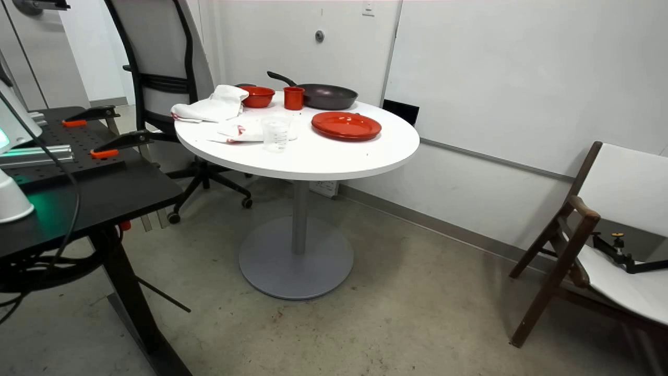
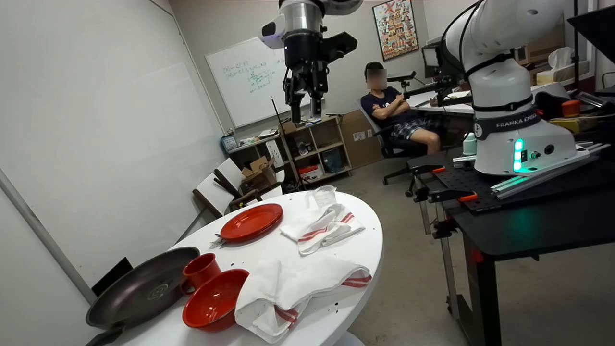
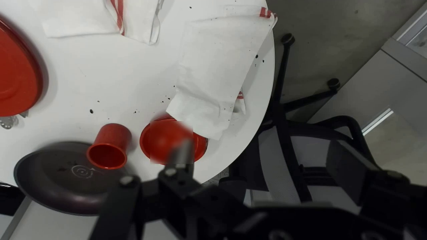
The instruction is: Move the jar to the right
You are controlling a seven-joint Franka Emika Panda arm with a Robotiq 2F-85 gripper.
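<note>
A clear plastic jar [image 1: 275, 137] stands upright on the round white table [image 1: 323, 163], beside a crumpled white cloth [image 1: 245, 129]. In an exterior view the same jar [image 2: 323, 196] is faint against the tabletop, just behind a red-striped cloth [image 2: 323, 229]. My gripper [image 2: 305, 115] hangs well above the table, pointing down, apart from everything. In the wrist view the gripper's fingers [image 3: 348, 171] stand wide apart with nothing held between them. That view looks past them at the table edge and a chair; the jar is out of view there.
Stacked red plates [image 2: 252, 222] lie near the jar. Further along are a red mug [image 3: 115, 138], a red bowl [image 2: 214, 300], a dark frying pan [image 2: 144, 288] and a second folded cloth [image 2: 298, 288]. An office chair [image 1: 162, 57] stands close to the table; a person [image 2: 391, 108] sits in the background.
</note>
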